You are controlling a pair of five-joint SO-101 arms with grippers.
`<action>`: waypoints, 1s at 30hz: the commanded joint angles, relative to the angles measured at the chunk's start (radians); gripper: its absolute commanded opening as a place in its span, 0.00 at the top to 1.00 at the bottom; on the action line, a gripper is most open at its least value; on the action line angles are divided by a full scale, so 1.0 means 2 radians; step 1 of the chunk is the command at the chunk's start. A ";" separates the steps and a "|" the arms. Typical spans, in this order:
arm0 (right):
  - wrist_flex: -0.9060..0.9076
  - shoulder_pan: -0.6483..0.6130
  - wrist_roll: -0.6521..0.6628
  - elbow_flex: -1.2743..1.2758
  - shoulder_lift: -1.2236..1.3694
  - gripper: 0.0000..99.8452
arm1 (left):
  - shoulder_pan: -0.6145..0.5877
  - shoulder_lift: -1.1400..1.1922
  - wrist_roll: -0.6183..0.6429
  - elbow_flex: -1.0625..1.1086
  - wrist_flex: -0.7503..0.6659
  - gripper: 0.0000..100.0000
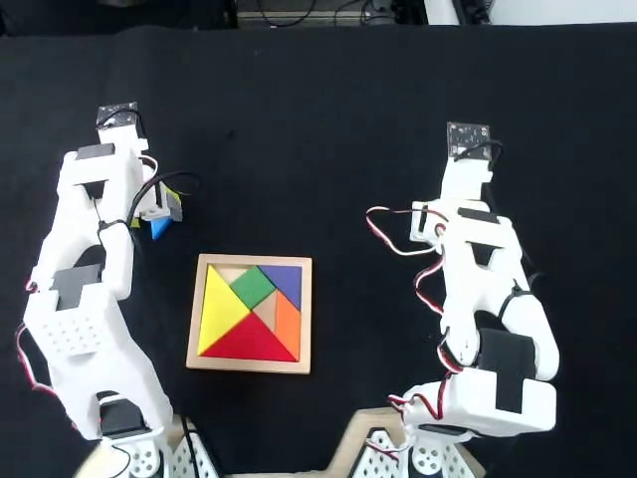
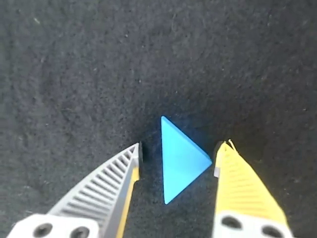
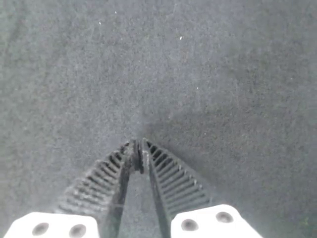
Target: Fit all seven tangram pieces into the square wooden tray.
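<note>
One black cloth [image 1: 328, 90] covers the table, and on it the left arm [image 1: 85, 299] and the right arm [image 1: 488, 309] stand on either side of the square wooden tray [image 1: 249, 366]. Inside the tray a yellow triangle [image 1: 217, 314], a red triangle [image 1: 249, 342], an orange parallelogram [image 1: 288, 324], a green square [image 1: 254, 287] and a dark blue piece [image 1: 286, 281] lie flat, close together. Just beyond the tray's far left corner the left gripper [image 2: 181, 148] is spread wide around the light blue triangle [image 2: 181, 166], which lies flat on the cloth with one corner at the yellow finger [image 2: 237, 183]. The right gripper [image 3: 137, 148], well apart from the tray, has its fingertips pressed together.
</note>
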 commanded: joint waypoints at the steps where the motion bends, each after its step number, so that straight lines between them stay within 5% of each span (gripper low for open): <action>1: -0.008 -0.010 0.000 -0.016 -0.016 0.99 | -0.011 -0.002 -0.005 -0.020 -0.009 0.76; 16: -0.008 -0.010 0.000 -0.016 -0.016 0.99 | -0.001 0.002 -0.004 -0.028 -0.012 0.77; 24: -0.008 -0.010 0.000 -0.016 -0.016 0.99 | 0.001 0.002 -0.004 -0.028 -0.012 0.94; 30: -0.008 -0.010 0.000 -0.016 -0.016 0.99 | 0.001 0.002 -0.004 -0.032 0.005 0.95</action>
